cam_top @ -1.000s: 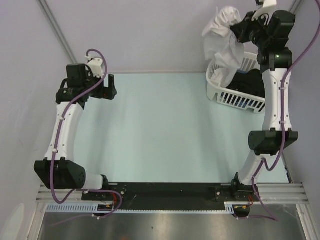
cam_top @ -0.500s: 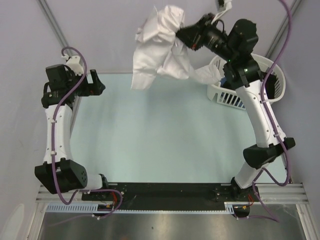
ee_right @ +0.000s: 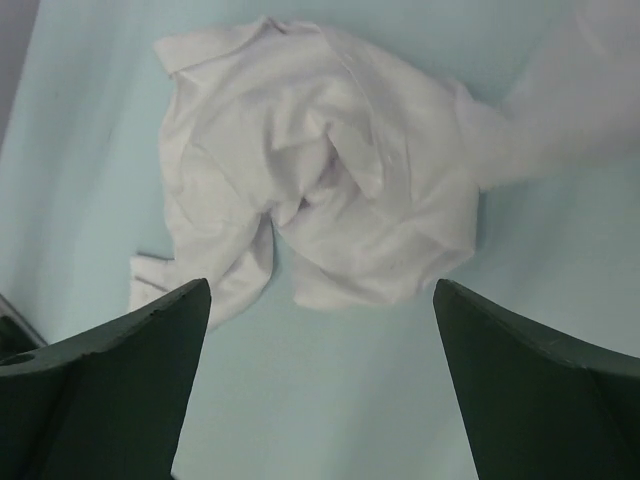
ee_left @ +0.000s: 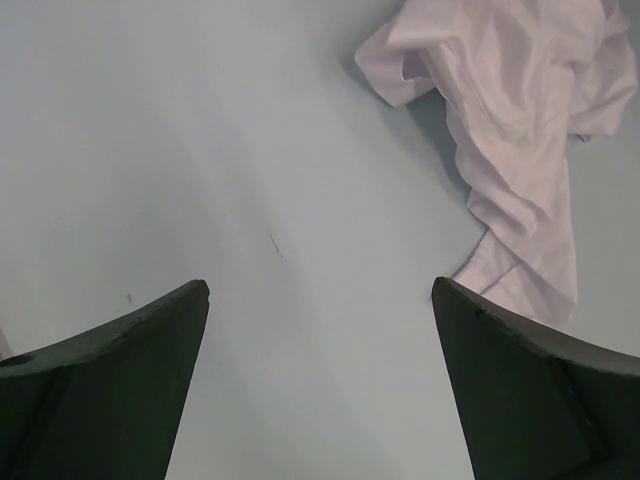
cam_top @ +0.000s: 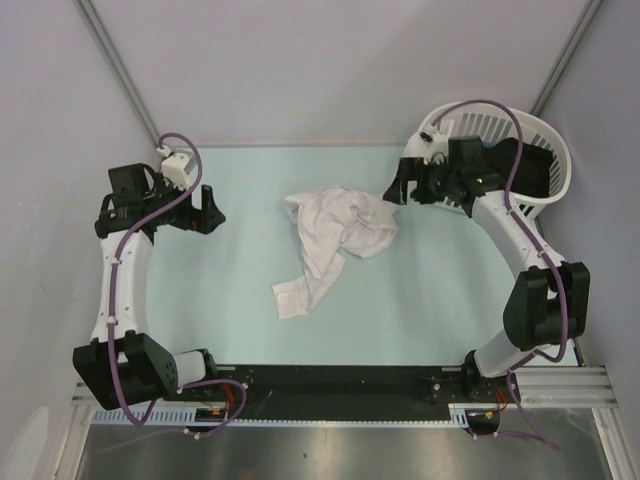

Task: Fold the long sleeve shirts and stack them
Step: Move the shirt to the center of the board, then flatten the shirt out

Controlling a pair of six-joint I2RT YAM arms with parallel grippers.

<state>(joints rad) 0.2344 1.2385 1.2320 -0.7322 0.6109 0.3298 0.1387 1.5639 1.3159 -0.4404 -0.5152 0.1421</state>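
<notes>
The right gripper (cam_top: 392, 190), jaws fully spread and empty, hovers just beside the far-right edge of the white long sleeve shirt (cam_top: 338, 232). The left gripper (cam_top: 213, 208), equally wide and empty, stands well apart. The shirt lies crumpled mid-desk (cam_top: 450, 290): soft, thin, wrinkled cloth whose long axis runs toward the near left, ending in what is probably a sleeve (cam_top: 295, 295).

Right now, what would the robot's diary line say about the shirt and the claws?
step: fold not begun | white shirt: crumpled on table | left claw: open, empty | right claw: open, empty, by shirt
</notes>
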